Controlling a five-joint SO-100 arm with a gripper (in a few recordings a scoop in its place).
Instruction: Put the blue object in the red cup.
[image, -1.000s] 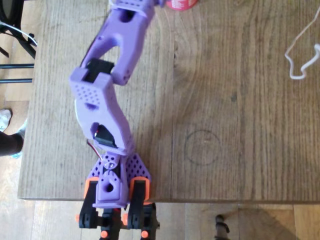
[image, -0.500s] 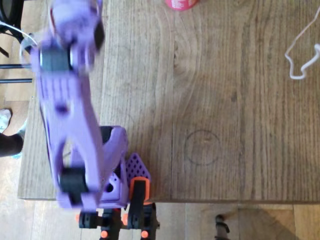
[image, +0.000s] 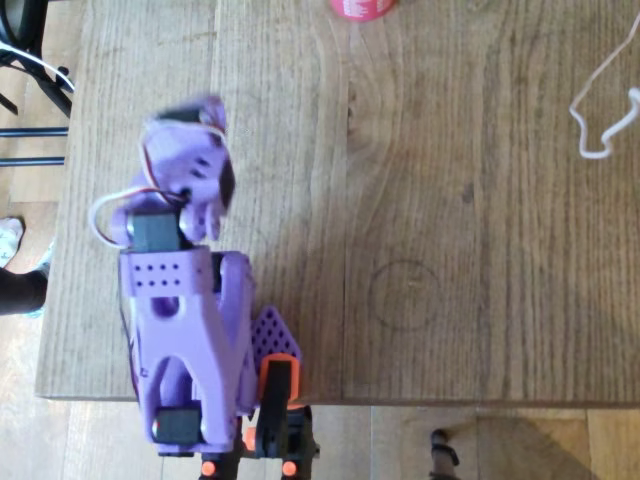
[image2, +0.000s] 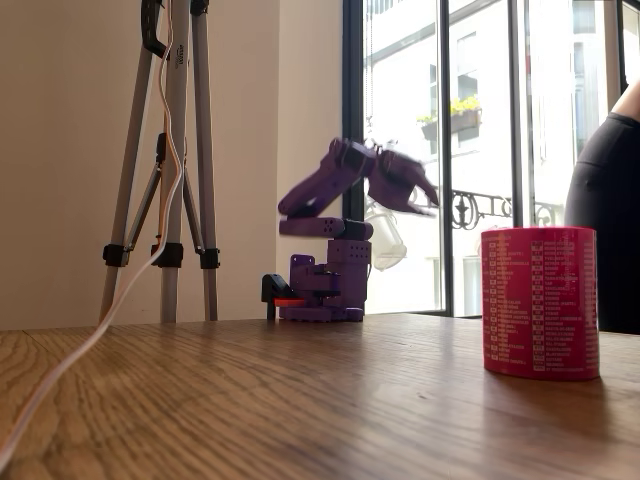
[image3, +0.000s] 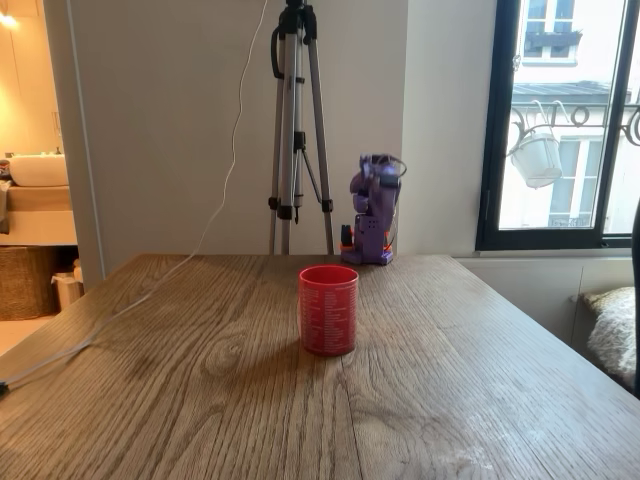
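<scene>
The red cup (image: 362, 8) stands at the top edge of the overhead view, cut off by the frame; it also shows in both fixed views (image2: 540, 302) (image3: 328, 308), upright on the wooden table. The blue object is hidden or out of view. The purple arm is folded back over its base (image: 215, 400) at the table's near edge. My gripper (image: 196, 125) is raised above the table, far from the cup, and motion blur smears it. In a fixed view the gripper (image2: 412, 188) points toward the cup side, high in the air. The blur hides how its jaws stand.
A white cable (image: 598, 112) lies at the table's right side in the overhead view. A pencil circle (image: 405, 294) is drawn on the wood. A tripod (image3: 297, 125) stands behind the table. A person (image2: 612, 210) is at the right edge of a fixed view.
The arm was stretched toward the cup, then swung left and drew back. It now sits folded over its base with the gripper nearer the front edge.
</scene>
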